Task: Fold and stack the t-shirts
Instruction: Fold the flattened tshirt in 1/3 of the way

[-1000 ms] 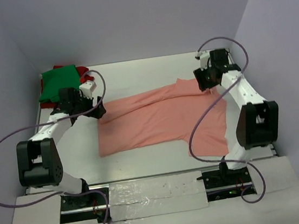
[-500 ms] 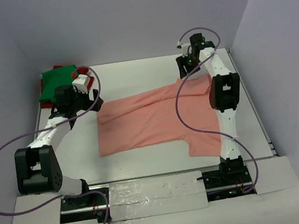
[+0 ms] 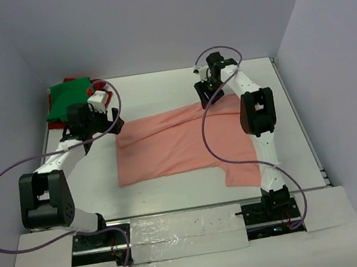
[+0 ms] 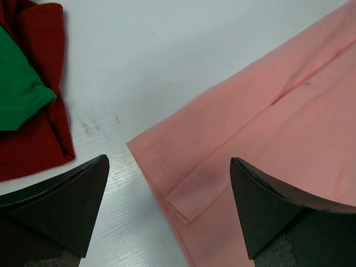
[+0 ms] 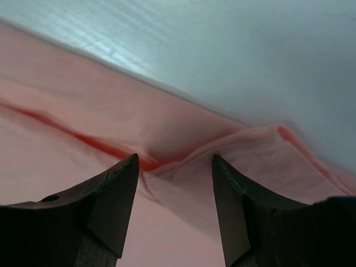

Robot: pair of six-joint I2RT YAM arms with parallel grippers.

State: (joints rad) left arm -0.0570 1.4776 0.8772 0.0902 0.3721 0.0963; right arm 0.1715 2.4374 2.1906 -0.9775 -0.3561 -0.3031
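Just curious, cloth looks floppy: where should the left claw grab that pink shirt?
Probably the doubled-over corner of the pink shirt, coming straight down. It lies flat below the open left gripper, with bare table beside it for one jaw to land on.

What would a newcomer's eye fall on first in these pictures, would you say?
The salmon-pink t-shirt, spread partly folded across the middle of the white table, draws the eye first. Next comes the bright green t-shirt lying on a dark red t-shirt in the far left corner. The left gripper hangs open above the pink shirt's far left corner, the right gripper open over a wrinkle at its far edge.
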